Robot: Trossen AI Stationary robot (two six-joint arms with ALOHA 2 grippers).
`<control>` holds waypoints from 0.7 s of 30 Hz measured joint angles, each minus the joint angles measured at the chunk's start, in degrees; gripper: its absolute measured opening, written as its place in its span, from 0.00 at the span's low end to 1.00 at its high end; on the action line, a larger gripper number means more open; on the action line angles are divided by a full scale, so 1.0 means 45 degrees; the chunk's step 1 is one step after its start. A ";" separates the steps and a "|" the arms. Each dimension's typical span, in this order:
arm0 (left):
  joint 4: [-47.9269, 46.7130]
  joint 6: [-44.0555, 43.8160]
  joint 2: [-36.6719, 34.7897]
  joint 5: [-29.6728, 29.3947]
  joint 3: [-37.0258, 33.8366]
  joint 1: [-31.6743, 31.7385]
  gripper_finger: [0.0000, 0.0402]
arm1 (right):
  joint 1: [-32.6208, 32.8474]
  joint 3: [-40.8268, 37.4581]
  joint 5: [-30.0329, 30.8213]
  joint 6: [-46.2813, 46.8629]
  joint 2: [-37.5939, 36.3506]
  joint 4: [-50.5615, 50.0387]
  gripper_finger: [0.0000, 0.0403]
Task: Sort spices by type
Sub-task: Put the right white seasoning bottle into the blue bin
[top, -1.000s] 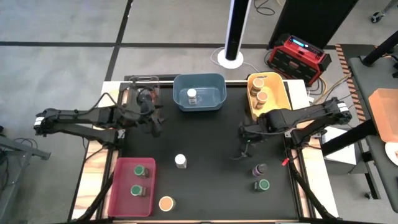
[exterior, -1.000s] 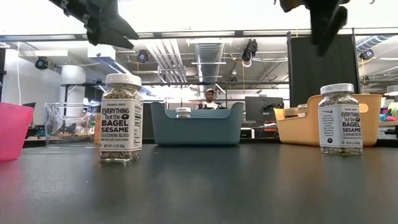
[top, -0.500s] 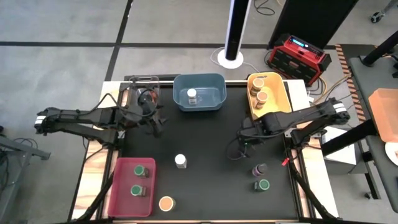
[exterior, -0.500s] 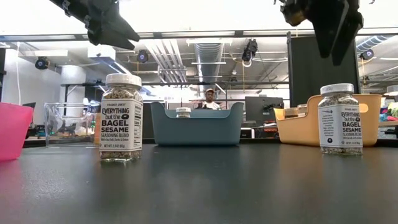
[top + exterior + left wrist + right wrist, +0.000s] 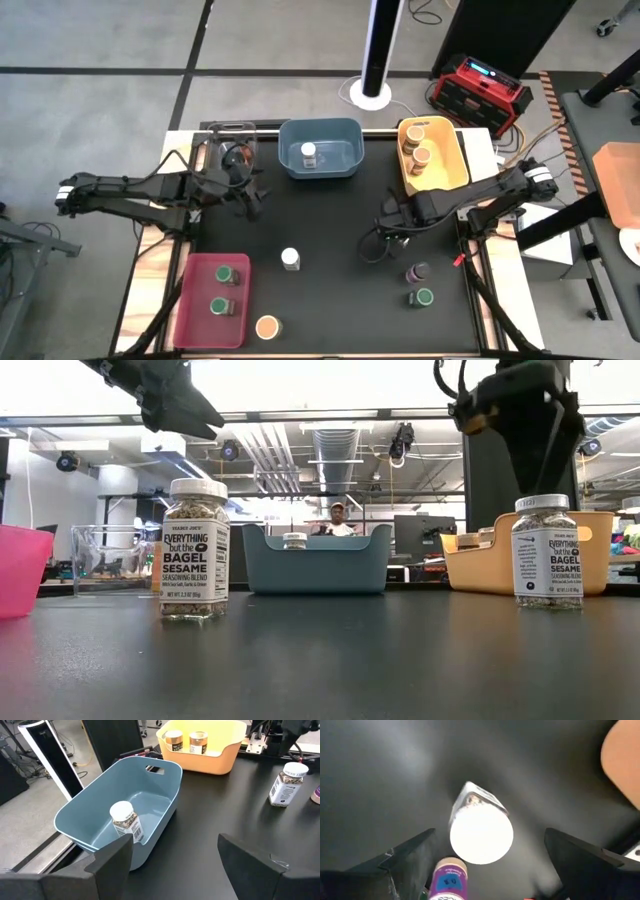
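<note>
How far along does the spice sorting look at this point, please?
Done: two green-lidded jars in the red bin, two in the yellow bin, one in the blue bin. In hand: nothing; right gripper open above the mat. Left: four loose jars.

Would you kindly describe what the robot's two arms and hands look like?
Both arms are dark, slender and jointed, with a pale band near each base and thin black cables looping near the wrists. The left hand and right hand each end in two flat, dark, angular fingers.

Matt black table [image 5: 330, 220], glossy plastic blue bin [image 5: 320, 150], clear glass spice jars [image 5: 195, 550] with paper labels.
</note>
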 joint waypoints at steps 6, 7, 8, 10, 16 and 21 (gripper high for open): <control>-0.0004 0.0000 0.0000 0.0000 -0.0005 0.0005 0.68 | -0.0002 -0.1092 -0.0490 -0.0026 0.0003 0.1353 0.90; -0.0004 0.0001 0.0000 0.0002 -0.0005 0.0004 0.68 | -0.0002 -0.1280 -0.0494 -0.0026 0.0002 0.1620 0.90; -0.0004 0.0000 0.0000 0.0002 -0.0005 0.0000 0.68 | -0.0002 -0.1470 -0.0493 -0.0015 0.0000 0.1831 0.90; -0.0004 0.0001 0.0000 0.0001 -0.0005 0.0005 0.68 | -0.0002 -0.1750 -0.0438 0.0059 0.0003 0.2017 0.90; -0.0004 0.0000 0.0000 0.0005 -0.0010 0.0003 0.68 | -0.0002 -0.2204 0.0006 0.0296 0.0003 0.2589 0.90; -0.0009 0.0000 0.0079 0.0005 -0.0015 0.0005 0.68 | -0.0006 -0.2385 0.0084 0.0444 -0.0001 0.3475 0.90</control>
